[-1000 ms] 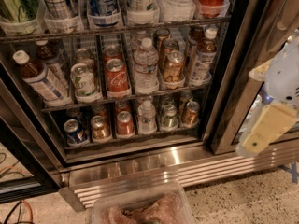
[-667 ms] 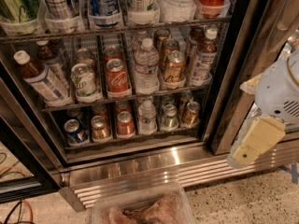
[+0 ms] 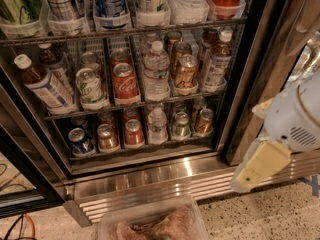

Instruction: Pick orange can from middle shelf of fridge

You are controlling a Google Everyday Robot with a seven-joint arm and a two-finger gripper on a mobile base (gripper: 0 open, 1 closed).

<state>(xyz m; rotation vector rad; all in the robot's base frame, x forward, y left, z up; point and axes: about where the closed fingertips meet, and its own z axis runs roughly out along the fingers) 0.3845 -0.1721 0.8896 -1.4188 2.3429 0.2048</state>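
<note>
The orange can (image 3: 186, 71), orange-bronze with a silver top, stands upright on the middle shelf (image 3: 150, 103) of the open fridge (image 3: 239, 84), right of centre. More cans stand behind it in the same lane. To its left are a clear water bottle (image 3: 156, 70), the red Coca-Cola can (image 3: 125, 81) and a green-and-white can (image 3: 89, 86). My gripper (image 3: 252, 174), white with a cream-coloured tip, hangs at the right. It is outside the fridge, below and to the right of the orange can, and holds nothing that I can see.
Brown-liquid bottles stand at the shelf's left end (image 3: 42, 81) and right end (image 3: 216, 64). The lower rack (image 3: 145, 146) holds several cans. The ribbed steel base panel (image 3: 150, 181) juts forward. A clear plastic tub (image 3: 150, 223) sits on the floor in front, with cables (image 3: 15, 224) at the left.
My gripper has moved down and to the left, nearer the fridge's lower right corner. The cans and bottles have not moved.
</note>
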